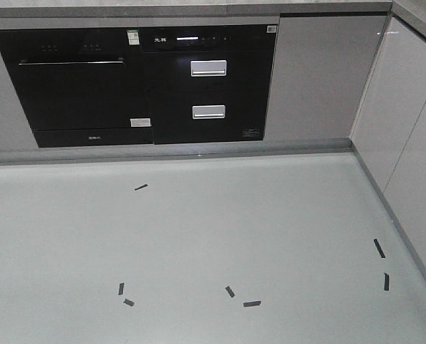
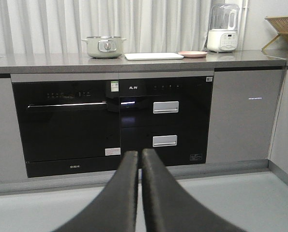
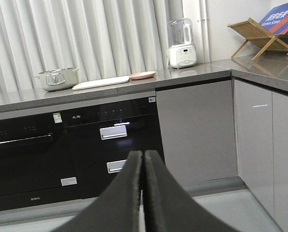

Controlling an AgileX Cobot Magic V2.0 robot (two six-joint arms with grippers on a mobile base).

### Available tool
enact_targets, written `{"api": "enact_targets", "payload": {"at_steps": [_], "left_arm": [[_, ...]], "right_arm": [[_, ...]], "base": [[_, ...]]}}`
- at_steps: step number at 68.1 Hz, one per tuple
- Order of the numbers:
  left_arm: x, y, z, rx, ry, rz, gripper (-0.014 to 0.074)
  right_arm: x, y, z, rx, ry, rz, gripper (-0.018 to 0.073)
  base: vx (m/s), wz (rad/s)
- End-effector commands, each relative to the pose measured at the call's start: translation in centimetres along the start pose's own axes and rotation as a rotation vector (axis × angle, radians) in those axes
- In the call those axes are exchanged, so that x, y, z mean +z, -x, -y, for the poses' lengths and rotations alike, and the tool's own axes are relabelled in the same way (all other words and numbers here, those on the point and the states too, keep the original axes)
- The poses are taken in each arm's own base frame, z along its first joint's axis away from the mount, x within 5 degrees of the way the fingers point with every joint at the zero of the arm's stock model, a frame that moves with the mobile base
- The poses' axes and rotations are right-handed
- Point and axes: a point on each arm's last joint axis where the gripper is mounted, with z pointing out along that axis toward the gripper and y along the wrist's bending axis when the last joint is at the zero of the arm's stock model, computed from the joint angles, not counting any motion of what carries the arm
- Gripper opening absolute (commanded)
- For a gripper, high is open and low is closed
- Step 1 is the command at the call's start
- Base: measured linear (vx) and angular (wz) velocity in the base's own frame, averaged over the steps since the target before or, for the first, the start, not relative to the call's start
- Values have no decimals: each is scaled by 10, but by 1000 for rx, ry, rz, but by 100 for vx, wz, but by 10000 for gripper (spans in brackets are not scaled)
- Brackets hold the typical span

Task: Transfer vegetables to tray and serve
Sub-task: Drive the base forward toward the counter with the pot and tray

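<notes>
The cream-white tray lies flat on the grey counter, far ahead of both arms, between a pale-green pot and a round pink plate. The vegetables are out of view. My left gripper hangs low in front of the black oven fronts, shut, with nothing between its fingers. My right gripper is shut too and holds nothing. Neither gripper shows in the front view.
Black built-in ovens fill the cabinet front under the counter. A white blender stands right of the plate, a wooden rack on the side counter. Grey cabinets close the right side. Tape marks dot the floor.
</notes>
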Motion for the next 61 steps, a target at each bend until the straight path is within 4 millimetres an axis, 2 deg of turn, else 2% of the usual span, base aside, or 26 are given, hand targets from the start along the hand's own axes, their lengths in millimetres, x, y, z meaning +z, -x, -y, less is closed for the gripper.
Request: {"api": "enact_targets", "payload": {"at_steps": [1,61], "left_arm": [[0,-2,-1,-14,8,58,-6],[0,-2,-1,-14,8,58,-6]], "right_arm": [[1,1,-1,-16,16,49,-6],[1,1,-1,-16,16,49,-6]], "base": [[0,0],[3,1]]}}
